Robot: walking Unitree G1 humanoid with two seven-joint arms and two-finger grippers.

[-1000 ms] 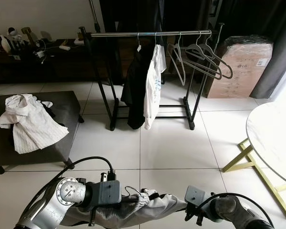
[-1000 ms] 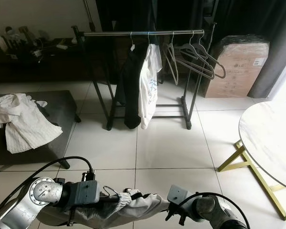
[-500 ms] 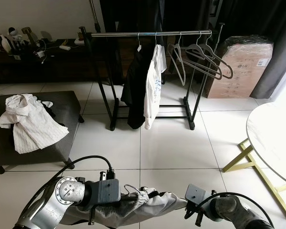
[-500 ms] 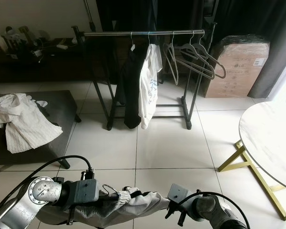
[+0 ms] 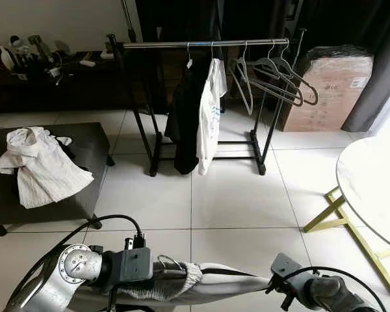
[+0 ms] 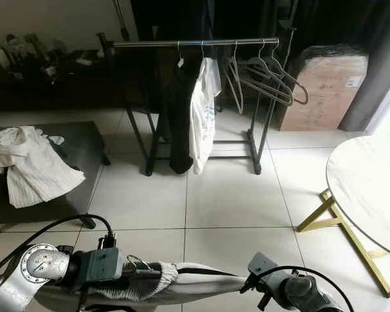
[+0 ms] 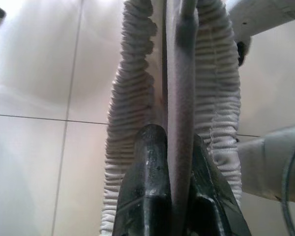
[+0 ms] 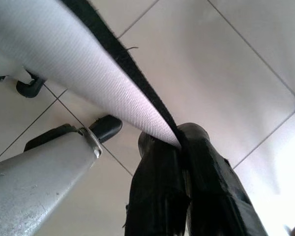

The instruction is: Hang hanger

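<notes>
Low in the head views, a grey hanger [image 7: 181, 123] with a pale garment [image 5: 208, 286] threaded on it is stretched between the two grippers, above the white tiled floor [image 5: 234, 195]. The hanger's metal hook [image 5: 169, 262] pokes up beside the left wrist. The left gripper [image 7: 173, 147] is clamped on the hanger's grey bar, its two black fingers [image 7: 150, 162] pressed against either side of it, with the garment's ribbed, bunched cloth running along both sides. The right gripper [image 8: 179, 142] is closed tight on the other end of the garment, pinching the white fabric and its black edge strip [image 8: 123, 64] between the fingertips, so the cloth is pulled taut.

Farther ahead stands a black clothes rack [image 5: 201, 45] with a silver rail. On it hang a black garment [image 5: 185, 110] and, touching it, a white shirt [image 5: 209, 110] with blue writing too small to read. Several empty grey hangers [image 5: 276, 81] hang toward the rail's right end. Just behind the rack's right post sits a wrapped cardboard box [image 5: 331, 88] marked "LG" on its face, with a small white label near its upper corner that cannot be read.

To the left a dark low bench [image 5: 84, 146] carries a crumpled white shirt [image 5: 39, 162]. To the right is a round white table [image 5: 370, 188] on gold legs [image 5: 335, 211].
</notes>
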